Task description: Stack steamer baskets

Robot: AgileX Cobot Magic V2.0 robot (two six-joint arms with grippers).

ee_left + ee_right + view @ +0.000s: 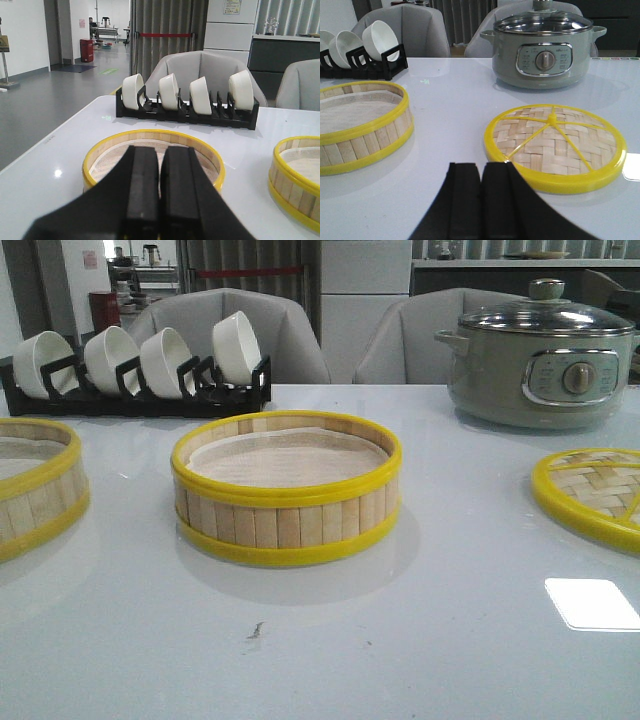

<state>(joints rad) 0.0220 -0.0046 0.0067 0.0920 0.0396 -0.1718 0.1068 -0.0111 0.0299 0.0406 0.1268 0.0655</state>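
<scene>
Nothing is stacked yet. One round bamboo-slat steamer basket with yellow rims [287,487] sits mid-table [420,640]; its twin [35,485] rests well apart at the left edge, right in front of the left hand [160,192]. Both hands, left and right [482,200], are pressed together, holding nothing. The whole stacking remains.

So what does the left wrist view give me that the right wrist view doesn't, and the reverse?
Only the left wrist view shows the left steamer basket in front of the shut left gripper, and all four bowls in the rack.

Only the right wrist view shows the woven lid, the grey pot and the shut right gripper.

Both show the middle steamer basket, part of the bowl rack and the white table.
</scene>
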